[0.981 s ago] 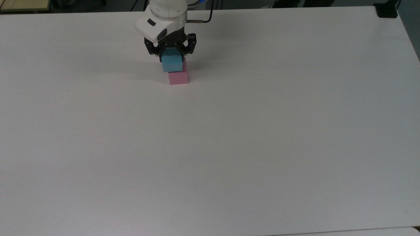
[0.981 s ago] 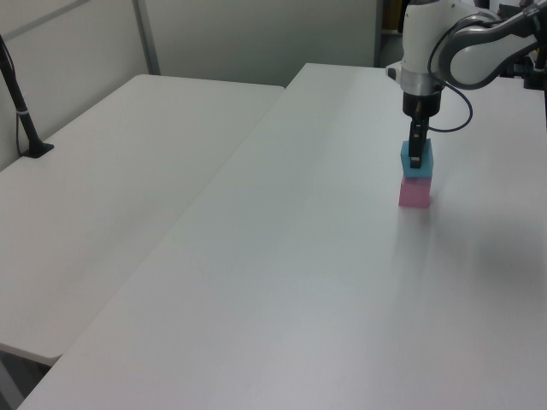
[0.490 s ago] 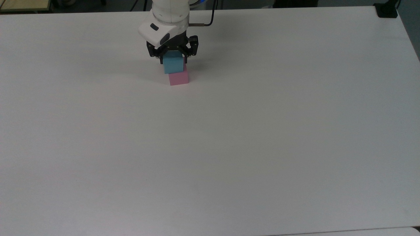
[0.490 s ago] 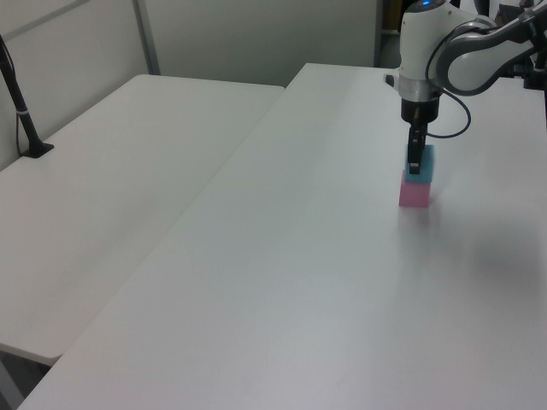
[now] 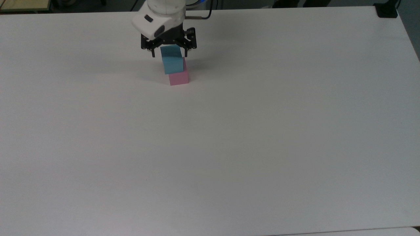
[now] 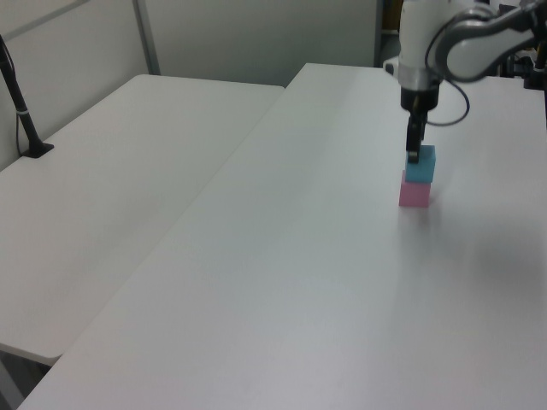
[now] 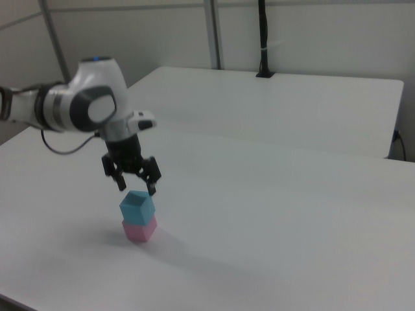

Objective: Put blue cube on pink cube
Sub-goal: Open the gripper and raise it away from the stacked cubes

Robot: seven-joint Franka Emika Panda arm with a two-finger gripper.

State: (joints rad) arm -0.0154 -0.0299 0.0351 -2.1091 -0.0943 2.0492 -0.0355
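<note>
Blue cube point(image 5: 172, 61) rests on pink cube point(image 5: 178, 78), stack standing on white table point(image 5: 229, 131). End effector point(image 7: 136, 186) hangs just above the blue cube, fingers spread wide, gripping nothing, clear of the cube's top in the right view.

White tabletop point(image 5: 229, 147), matte. Second white table point(image 6: 128, 179) adjoins it on the left view's left. Black post point(image 6: 21, 107) stands on that table, near grey partition wall point(image 6: 256, 34).
</note>
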